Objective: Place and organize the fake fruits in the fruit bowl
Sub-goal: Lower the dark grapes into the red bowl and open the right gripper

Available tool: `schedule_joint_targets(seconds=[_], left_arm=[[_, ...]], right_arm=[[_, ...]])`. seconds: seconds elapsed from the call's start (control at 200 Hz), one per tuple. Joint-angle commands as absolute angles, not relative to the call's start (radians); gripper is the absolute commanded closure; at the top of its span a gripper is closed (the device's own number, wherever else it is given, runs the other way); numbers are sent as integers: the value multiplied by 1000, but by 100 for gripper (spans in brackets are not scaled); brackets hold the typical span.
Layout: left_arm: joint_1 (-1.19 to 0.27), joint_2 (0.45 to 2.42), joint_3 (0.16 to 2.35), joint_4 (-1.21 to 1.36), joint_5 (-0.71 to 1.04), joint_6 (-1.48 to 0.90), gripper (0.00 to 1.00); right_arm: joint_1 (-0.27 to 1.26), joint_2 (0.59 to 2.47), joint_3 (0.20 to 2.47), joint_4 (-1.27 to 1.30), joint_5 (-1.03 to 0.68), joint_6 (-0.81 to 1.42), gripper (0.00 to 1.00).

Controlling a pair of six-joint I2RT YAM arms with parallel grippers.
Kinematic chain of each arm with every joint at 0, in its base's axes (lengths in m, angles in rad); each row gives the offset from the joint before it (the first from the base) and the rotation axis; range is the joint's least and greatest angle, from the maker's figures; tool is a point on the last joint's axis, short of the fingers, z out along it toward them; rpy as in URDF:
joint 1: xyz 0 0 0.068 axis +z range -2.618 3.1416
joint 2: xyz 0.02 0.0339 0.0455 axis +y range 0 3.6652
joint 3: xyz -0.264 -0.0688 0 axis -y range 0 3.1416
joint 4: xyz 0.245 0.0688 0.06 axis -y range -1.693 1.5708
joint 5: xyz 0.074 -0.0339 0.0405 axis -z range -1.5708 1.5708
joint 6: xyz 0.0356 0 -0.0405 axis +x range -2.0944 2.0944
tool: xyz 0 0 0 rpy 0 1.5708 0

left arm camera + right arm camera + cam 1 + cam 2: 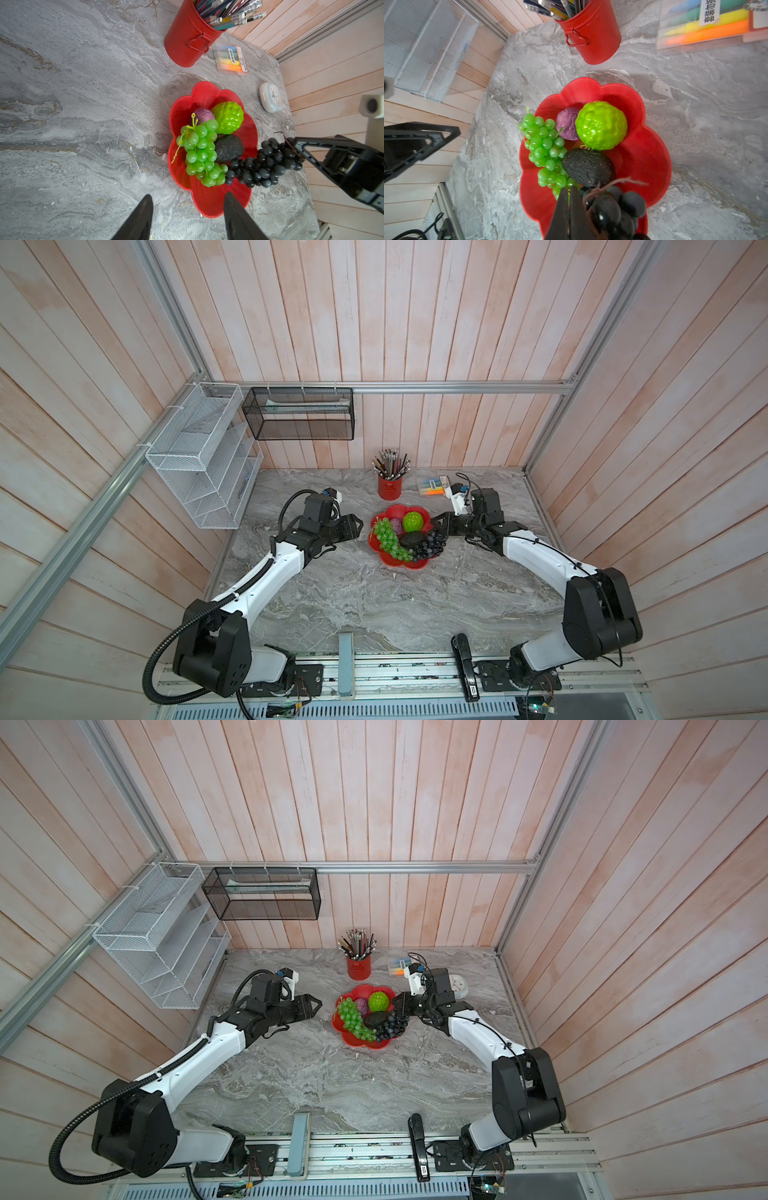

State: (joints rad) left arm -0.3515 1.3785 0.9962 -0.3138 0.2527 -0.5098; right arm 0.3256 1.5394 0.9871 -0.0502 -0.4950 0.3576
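The red flower-shaped fruit bowl point(395, 512) point(207, 199) holds a green grape bunch point(386, 537) point(544, 145), a bumpy lime-green ball point(412, 521) point(227, 117), a small purple ball point(202, 115) and a dark avocado-like oval point(588, 166). The purple-black grape bunch point(430, 547) point(264, 164) drapes over the bowl's right rim. Its brown stem sits at the tip of my right gripper point(434, 524) point(569, 188), which is shut on it. My left gripper point(359, 526) point(188, 196) hovers open just left of the bowl, holding nothing.
A red pencil cup point(390, 485) stands behind the bowl, with a highlighter pack point(432, 486) to its right and a small white clock point(459, 986) by the right arm. Wire racks point(199, 456) hang on the left wall. A black stapler point(463, 668) lies at the front edge.
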Motion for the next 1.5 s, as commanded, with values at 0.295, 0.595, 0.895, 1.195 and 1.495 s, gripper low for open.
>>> schedule_joint_targets(seconds=[0.295,0.595,0.895,1.195,1.495], left_arm=[[-347,1386,977,-298,252,-508,43],[-347,1409,983,-305,273,-501,43],[-347,1413,980,-313,281,-497,43],[-347,1391,988,-336,287,-500,43],[-350,1353,977,-356,281,-509,43]], right_arm=[[328,1700,1117,-10,-479,268,100],[355,1828,1213,-41,-500,233,100],[373,1912,1282,-60,-500,221,100],[386,1885,1352,-153,-440,177,71],[386,1702,1264,-201,-300,147,60]])
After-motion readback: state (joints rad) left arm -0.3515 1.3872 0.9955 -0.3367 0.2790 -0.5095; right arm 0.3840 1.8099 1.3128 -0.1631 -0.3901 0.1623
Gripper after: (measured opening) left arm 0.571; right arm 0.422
